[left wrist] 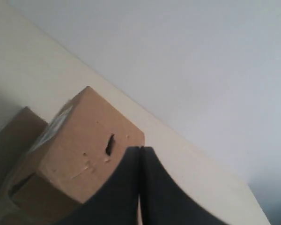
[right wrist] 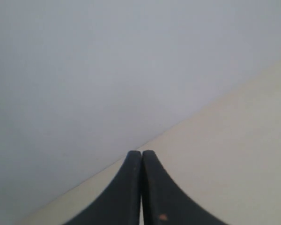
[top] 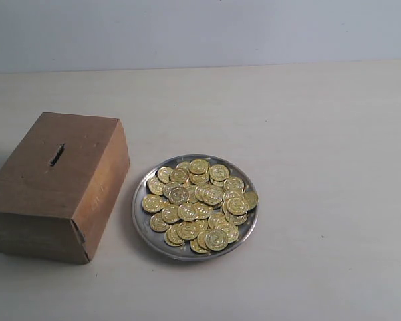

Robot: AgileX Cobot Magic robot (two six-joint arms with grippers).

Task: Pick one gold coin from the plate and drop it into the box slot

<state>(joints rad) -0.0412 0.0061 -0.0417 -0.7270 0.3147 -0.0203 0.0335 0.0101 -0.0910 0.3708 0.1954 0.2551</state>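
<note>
While the left gripper (left wrist: 139, 158) has its two black fingers pressed tight together, it holds nothing between them. Beyond its tips is the brown box (left wrist: 79, 150), with the slot (left wrist: 109, 144) showing as a small dark slit in its broad top face. The right gripper (right wrist: 141, 159) is pressed tight too (also with nothing in it), and beyond it are only the pale table (right wrist: 234, 154) and a grey wall (right wrist: 107, 70). In the exterior view the box lies on the left of the table. The round silver plate (top: 147, 235) sits just beside it on the right, not touching. A heap of gold coins (top: 200, 200) fills the plate.
</note>
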